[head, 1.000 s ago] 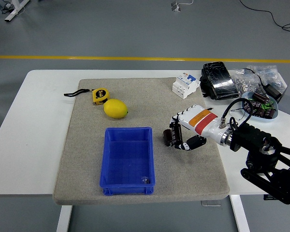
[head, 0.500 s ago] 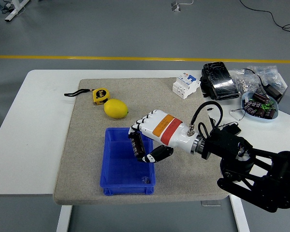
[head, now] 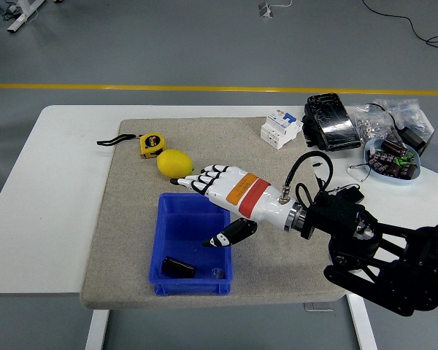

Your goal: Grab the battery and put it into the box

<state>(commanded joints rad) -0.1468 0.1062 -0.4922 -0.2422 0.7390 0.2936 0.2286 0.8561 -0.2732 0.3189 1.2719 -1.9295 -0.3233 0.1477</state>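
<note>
A black cylindrical battery [head: 178, 267] lies on its side on the floor of the blue box [head: 171, 212], near its front left corner. My right hand [head: 203, 200], white with an orange and red band, hovers over the box's right half. Its fingers [head: 197, 182] are spread flat and its thumb [head: 225, 237] points down; it holds nothing. The black right arm [head: 379, 251] reaches in from the lower right. The left arm is out of view.
A lemon [head: 174, 162] and a yellow tape measure [head: 151, 144] lie on the grey mat [head: 117, 240] behind the box. A white circuit breaker [head: 280, 128], a black pouch [head: 331, 121], bags of parts [head: 394, 117] and a bowl of components [head: 393, 162] sit at the back right.
The right hand carried the battery leftward over the box, then spread its fingers; the battery dropped and now lies on the box floor.
</note>
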